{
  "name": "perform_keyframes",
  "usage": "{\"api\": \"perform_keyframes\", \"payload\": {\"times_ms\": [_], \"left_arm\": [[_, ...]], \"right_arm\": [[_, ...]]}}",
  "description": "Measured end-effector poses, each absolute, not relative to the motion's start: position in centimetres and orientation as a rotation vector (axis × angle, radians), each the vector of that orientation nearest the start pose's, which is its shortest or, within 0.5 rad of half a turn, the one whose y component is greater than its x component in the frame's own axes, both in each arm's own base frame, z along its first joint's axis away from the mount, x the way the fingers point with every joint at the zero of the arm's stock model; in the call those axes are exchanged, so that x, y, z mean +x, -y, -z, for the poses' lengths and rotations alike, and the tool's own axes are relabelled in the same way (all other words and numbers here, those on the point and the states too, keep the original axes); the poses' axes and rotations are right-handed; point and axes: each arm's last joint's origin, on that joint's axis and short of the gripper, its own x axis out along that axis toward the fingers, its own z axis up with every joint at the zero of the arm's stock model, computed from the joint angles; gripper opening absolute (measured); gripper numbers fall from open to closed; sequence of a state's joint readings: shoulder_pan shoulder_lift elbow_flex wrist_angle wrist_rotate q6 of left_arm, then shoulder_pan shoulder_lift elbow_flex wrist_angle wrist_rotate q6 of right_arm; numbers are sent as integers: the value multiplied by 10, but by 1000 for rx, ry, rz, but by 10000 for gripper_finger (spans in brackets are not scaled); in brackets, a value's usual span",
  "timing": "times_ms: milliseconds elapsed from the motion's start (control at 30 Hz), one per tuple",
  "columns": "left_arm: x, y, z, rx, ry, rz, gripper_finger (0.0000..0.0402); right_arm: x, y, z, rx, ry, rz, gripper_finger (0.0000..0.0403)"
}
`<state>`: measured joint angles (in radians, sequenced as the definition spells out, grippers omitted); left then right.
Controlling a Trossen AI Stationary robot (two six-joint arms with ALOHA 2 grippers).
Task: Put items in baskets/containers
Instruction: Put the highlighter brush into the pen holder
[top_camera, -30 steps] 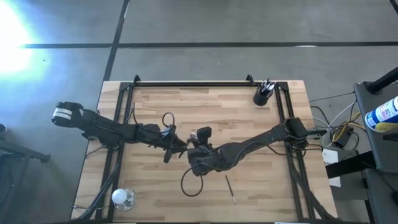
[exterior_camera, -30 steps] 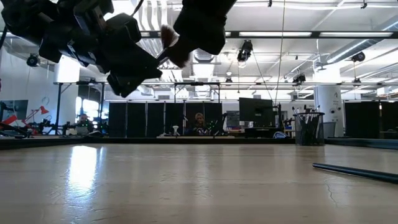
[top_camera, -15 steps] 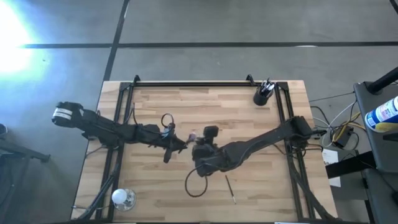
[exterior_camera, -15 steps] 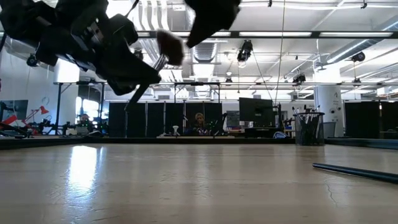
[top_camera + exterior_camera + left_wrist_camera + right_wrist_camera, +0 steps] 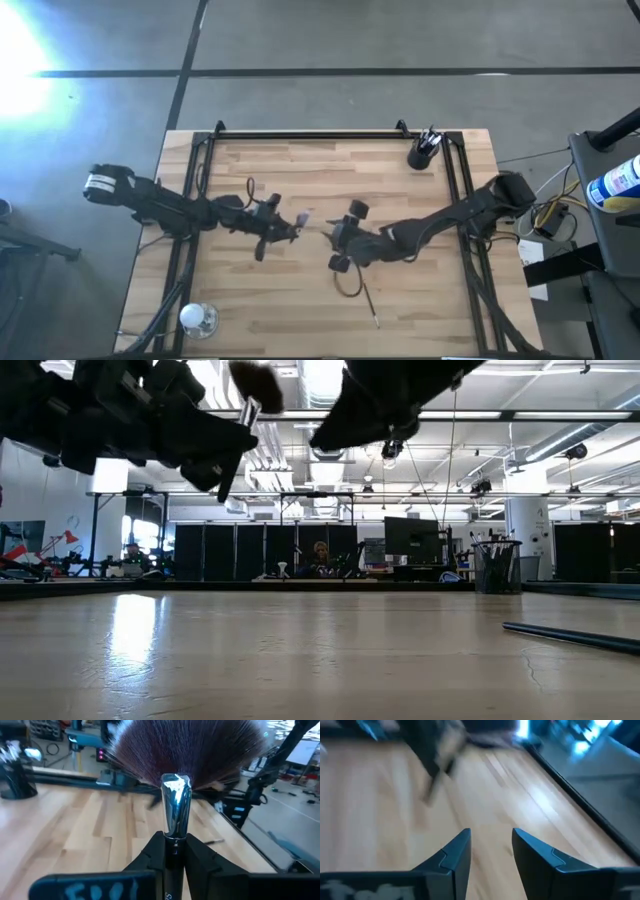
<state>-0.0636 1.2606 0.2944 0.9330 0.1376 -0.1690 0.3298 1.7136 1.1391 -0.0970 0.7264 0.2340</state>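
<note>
- Clearance: the left gripper [image 5: 283, 229] and right gripper [image 5: 335, 238] face each other near the table's centre, apart, with bare wood between them; both hang well above the surface in the low view.
- Left gripper: clenched on the fan brush [image 5: 176, 780], its fingers [image 5: 150, 857] pressed to the black handle just below the chrome ferrule. The wide dark bristles spread past the fingertips, pointing toward 3 o'clock on the table.
- Right gripper: released, fingers [image 5: 454, 855] parted with nothing between them, above open board.
- Edges: a dark frame rail [image 5: 310, 134] runs along the 12 o'clock edge; rails also follow both sides.
- Container: the dark round cup [image 5: 420, 156] stands at about 1 o'clock, near the far rail, with several brushes [image 5: 430, 139] upright in it.
- Surface: one thin brush [image 5: 370, 303] lies loose on the wooden table [image 5: 320, 170] toward 5 o'clock. A clear rounded glass object [image 5: 197, 318] sits at the 7 o'clock corner.
- Room: a workshop with ceiling lights and monitors behind; a person [image 5: 320, 554] sits far off.
</note>
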Motion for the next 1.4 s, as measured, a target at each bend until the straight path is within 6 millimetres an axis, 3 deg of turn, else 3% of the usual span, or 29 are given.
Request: {"api": "perform_keyframes", "payload": {"times_ms": [167, 300, 567, 800, 1100, 1400], "left_arm": [[229, 14, -191, -129, -16, 89, 37], [236, 13, -192, -105, -15, 12, 37], [256, 14, -192, -67, -7, 4, 37], [266, 14, -195, -47, 1, -14, 37], [268, 14, -202, -39, 27, -15, 37], [269, 15, -205, -41, 45, 6, 37]], "right_arm": [[352, -95, -222, 5, -233, 336, 143], [352, -90, -227, 48, -89, 330, 168], [359, -80, -236, 122, -64, 367, 241], [360, -77, -234, 138, -67, 378, 264], [362, -64, -235, 171, -53, 413, 249], [363, -62, -235, 159, -60, 366, 171]]}}
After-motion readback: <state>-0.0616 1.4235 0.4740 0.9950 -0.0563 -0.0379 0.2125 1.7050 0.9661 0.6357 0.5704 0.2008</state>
